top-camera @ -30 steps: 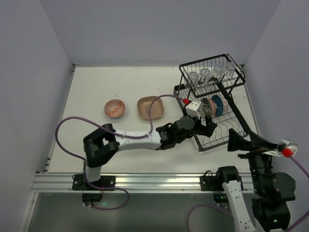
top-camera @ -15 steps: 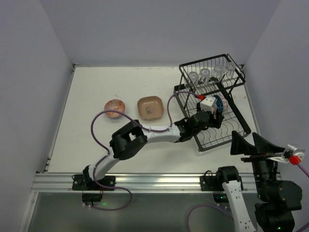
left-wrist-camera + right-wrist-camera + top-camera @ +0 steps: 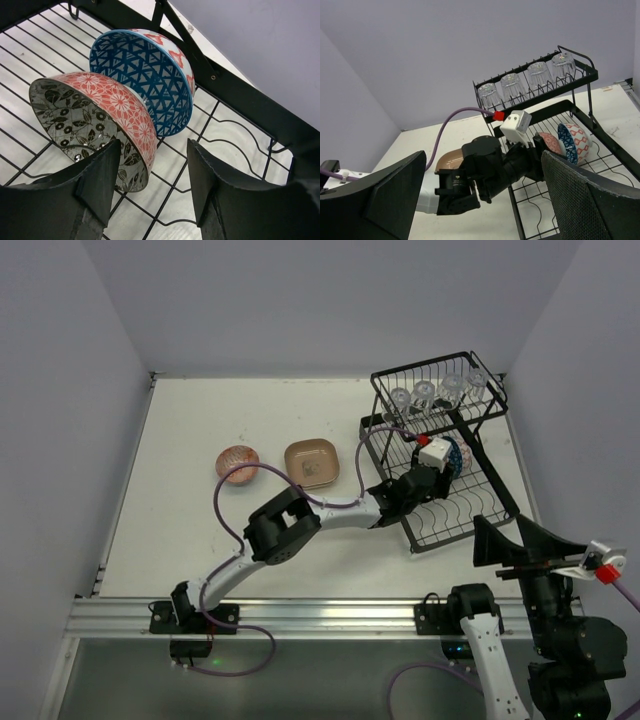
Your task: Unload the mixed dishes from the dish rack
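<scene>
The coming grasp is judged to turn on the red floral bowl (image 3: 107, 102), which is stood on edge in the lower tray of the dish rack (image 3: 470, 530). Its patterned back is leaned against the blue bowl (image 3: 145, 75) behind it. From the left hand (image 3: 152, 150) the red bowl lies straight ahead and slightly left, and its near rim is set between the two parted fingers. Whether a finger touches the rim cannot be told. The left arm is stretched far across the worktop (image 3: 200, 420) into the tray, so it is plainly the nearer one. The right hand (image 3: 512, 535) is held wide apart, raised at the near edge and well clear of the rack, with nothing gripped.
</scene>
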Controlling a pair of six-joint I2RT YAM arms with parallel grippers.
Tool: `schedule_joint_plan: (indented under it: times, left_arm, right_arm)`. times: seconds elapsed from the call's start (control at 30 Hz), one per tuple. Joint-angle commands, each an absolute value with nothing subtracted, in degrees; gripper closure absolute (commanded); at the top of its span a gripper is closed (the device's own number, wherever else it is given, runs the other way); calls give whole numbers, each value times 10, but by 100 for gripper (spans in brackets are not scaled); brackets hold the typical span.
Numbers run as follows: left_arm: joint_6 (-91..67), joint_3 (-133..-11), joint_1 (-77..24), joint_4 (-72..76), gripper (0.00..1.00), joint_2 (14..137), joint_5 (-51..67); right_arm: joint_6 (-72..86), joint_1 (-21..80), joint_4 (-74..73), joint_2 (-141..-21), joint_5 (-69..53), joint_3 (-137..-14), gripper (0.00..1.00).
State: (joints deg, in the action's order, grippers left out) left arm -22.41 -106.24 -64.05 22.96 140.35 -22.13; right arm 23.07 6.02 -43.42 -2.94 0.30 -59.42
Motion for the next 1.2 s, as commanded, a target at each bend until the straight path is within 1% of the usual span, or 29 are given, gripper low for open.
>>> schedule_joint_plan:
  times: [0.0,0.07,0.13,0.17,0.2,0.23,0.3,0.47,0.5,0.57,0.63,0.7,0.77,0.93,1.17]
  left_arm:
    - [-206,-1105,-626,247,42,1422,-218]
    - [-206,-1105,-625,255,43,1427,-214]
    - [-206,-1105,-622,262,51,1431,-207]
    - [-207,-1105,-621,267,53,1432,-201]
    - [-208,-1104,-620,273,56,1432,-195]
    - [-208,-1104,-620,280,65,1433,-190]
    - [-209,-1105,-620,284,67,1434,-188]
    - [-228,-1105,-614,290,83,1440,-177]
    - [-231,-1104,-612,293,85,1440,-171]
    - [-242,-1098,-608,297,86,1441,-168]
    - [-253,-1095,-605,301,91,1441,-159]
    - [-264,-1084,-603,311,93,1441,-153]
    - [-267,-1078,-603,316,99,1441,-150]
    - [-278,-1049,-601,346,100,1429,-144]
    - [-298,-997,-601,432,100,1409,-116]
  right_arm:
    - [228,62,-439,-21,-22,-602,1]
    - [226,62,-439,-21,-24,-602,1]
    - [225,62,-438,-20,-26,-602,1]
    - [224,62,-437,-20,-30,-601,1]
    - [225,62,-436,-20,-32,-601,1]
    - [224,62,-436,-20,-33,-600,1]
    - [224,62,-436,-20,-37,-599,1]
    - [222,62,-436,-18,-36,-599,1]
    - [222,62,-436,-19,-36,-599,1]
    - [221,62,-434,-17,-35,-598,1]
    - [221,62,-432,-16,-36,-593,1]
    - [221,62,-430,-13,-35,-592,1]
    - [220,62,-427,-11,-33,-590,1]
    - [220,62,-429,-13,-33,-592,1]
    - [219,62,-429,-12,-33,-592,1]
